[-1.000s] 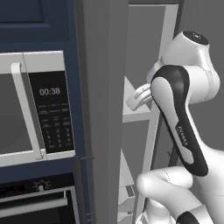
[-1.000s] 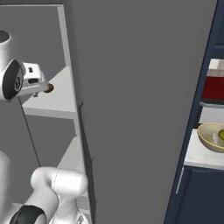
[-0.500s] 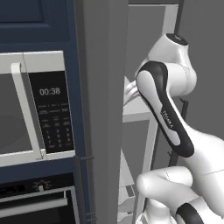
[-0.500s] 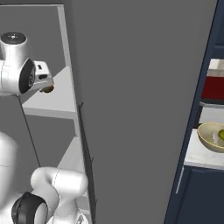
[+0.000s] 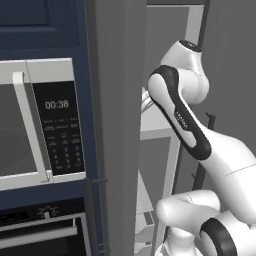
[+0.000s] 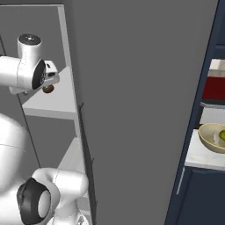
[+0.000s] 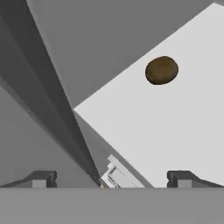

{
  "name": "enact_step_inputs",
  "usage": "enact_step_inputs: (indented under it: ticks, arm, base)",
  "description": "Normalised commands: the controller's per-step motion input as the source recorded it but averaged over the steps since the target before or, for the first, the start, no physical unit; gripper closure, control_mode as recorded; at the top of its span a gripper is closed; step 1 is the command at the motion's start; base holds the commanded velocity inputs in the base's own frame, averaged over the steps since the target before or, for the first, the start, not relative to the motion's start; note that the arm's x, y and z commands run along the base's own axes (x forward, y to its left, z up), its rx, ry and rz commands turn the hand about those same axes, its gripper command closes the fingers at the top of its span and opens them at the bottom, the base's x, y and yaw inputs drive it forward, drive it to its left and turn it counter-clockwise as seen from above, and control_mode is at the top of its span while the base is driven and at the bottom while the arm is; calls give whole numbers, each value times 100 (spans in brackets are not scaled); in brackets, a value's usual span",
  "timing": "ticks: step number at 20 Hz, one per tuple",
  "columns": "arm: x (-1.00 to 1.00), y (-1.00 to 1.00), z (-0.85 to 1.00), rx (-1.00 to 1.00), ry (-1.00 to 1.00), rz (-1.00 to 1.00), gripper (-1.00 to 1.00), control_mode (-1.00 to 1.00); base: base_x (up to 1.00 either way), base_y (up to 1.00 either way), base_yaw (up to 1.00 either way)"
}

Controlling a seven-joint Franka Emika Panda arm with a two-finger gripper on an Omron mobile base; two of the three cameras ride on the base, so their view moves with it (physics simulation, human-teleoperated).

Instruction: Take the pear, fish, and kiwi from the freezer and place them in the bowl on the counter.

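Note:
The brown kiwi (image 7: 162,70) lies alone on a white freezer shelf (image 7: 175,131), ahead of my gripper (image 7: 112,178) and to its upper right. The fingertips (image 7: 42,177) stand wide apart with nothing between them, so the gripper is open. From the right base, my hand (image 6: 49,74) hovers just above the kiwi (image 6: 48,88) on the shelf (image 6: 55,103). The tan bowl (image 6: 210,139) sits on the marble counter (image 6: 200,157) at far right. It holds the yellow-green pear (image 6: 222,135) and a pale piece that looks like the fish (image 6: 216,139).
The open grey freezer door (image 6: 140,110) stands between the shelf and the counter. A silver microwave (image 5: 35,125) and navy cabinets sit left of the freezer wall (image 5: 115,125). A red pot (image 6: 214,88) stands behind the bowl. Lower shelves and drawers sit below the hand.
The arm has swung its upper joints over and carried the hand further in over the shelf, closer to the kiwi. The jaws stayed wide apart. The kiwi has not moved.

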Motion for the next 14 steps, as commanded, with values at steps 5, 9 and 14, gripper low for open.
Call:
enact_step_inputs:
  ticks: [5, 9, 14]
  arm:
    - [35, 23, -13, 0, 0, 8, -100, -100]
    - [30, 26, -14, 0, 0, 7, -100, -100]
    - [30, 20, -11, 0, 0, 5, -100, -100]
  base:
    - [0, 0, 0]
    - [0, 0, 0]
    - [0, 0, 0]
